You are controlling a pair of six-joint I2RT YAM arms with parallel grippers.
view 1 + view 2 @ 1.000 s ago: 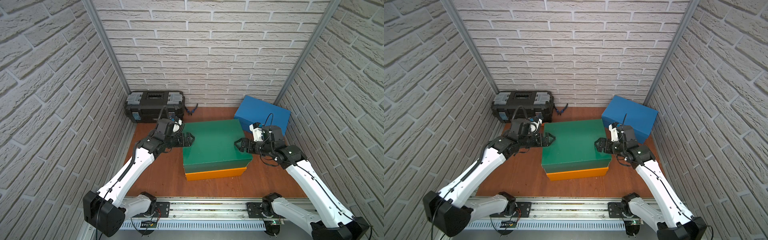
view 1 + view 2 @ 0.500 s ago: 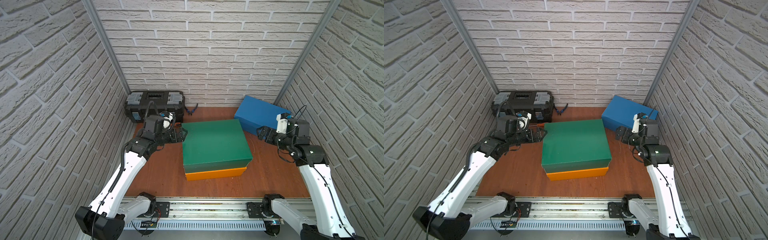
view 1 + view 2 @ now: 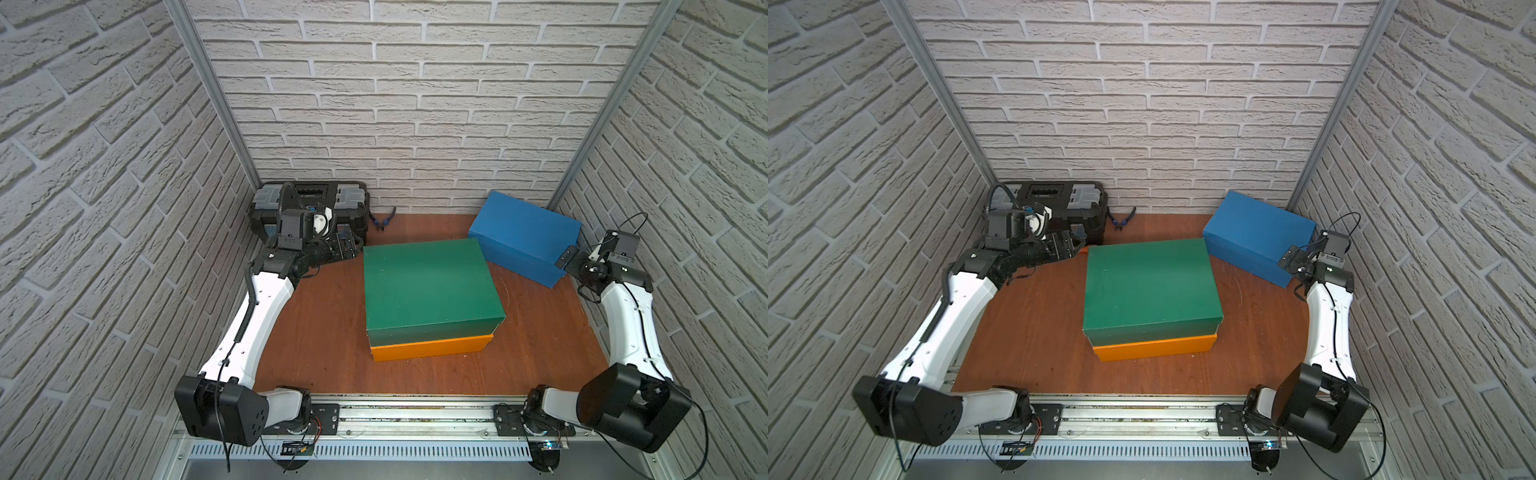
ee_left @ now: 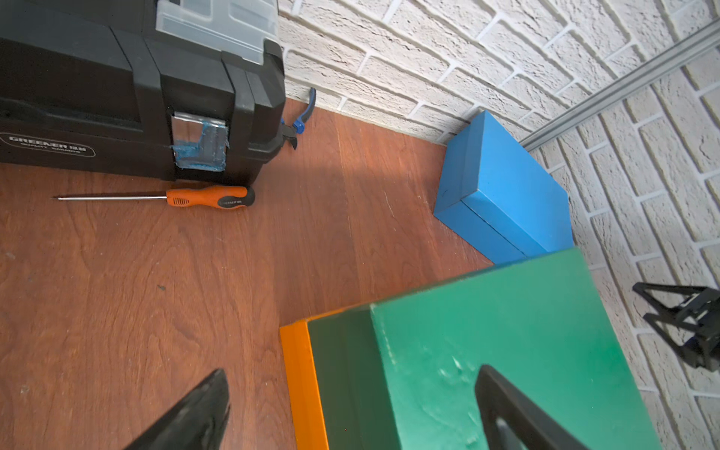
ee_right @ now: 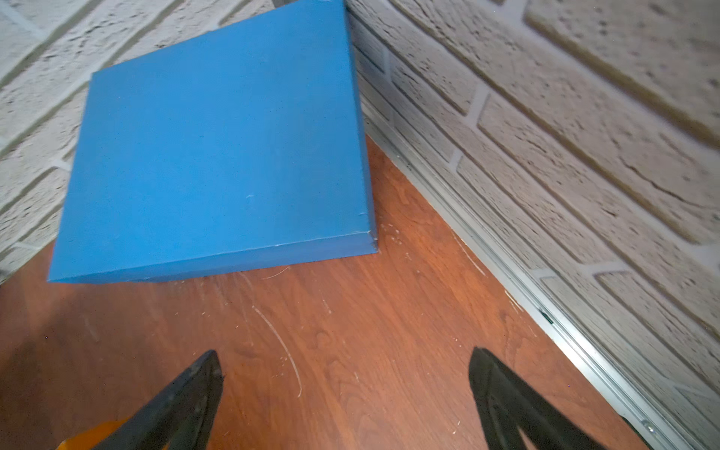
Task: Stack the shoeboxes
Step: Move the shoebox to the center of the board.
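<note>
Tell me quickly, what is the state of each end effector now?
Left end effector: open, holding nothing.
Right end effector: open, holding nothing.

The blue shoebox (image 5: 218,148) sits on the wooden bench (image 5: 370,331), one end close to the brick wall (image 5: 545,117). The right tool (image 5: 345,362) hangs short of it, black fingers (image 5: 195,389) spread wide over scratched wood, gripping nothing.

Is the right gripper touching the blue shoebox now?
Apart. The right wrist view shows bare floor between the open right gripper and the blue shoebox.
</note>
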